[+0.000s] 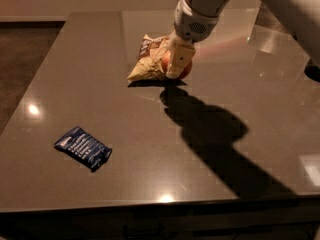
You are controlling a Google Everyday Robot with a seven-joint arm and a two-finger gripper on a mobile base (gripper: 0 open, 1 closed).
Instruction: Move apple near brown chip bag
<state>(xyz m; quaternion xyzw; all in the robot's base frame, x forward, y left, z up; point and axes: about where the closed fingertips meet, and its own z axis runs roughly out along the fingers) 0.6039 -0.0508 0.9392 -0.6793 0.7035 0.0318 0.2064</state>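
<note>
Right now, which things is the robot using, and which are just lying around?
In the job: apple, brown chip bag, pincer gripping the apple right beside the bag.
Just lying about: dark blue packet, on the table far from both.
</note>
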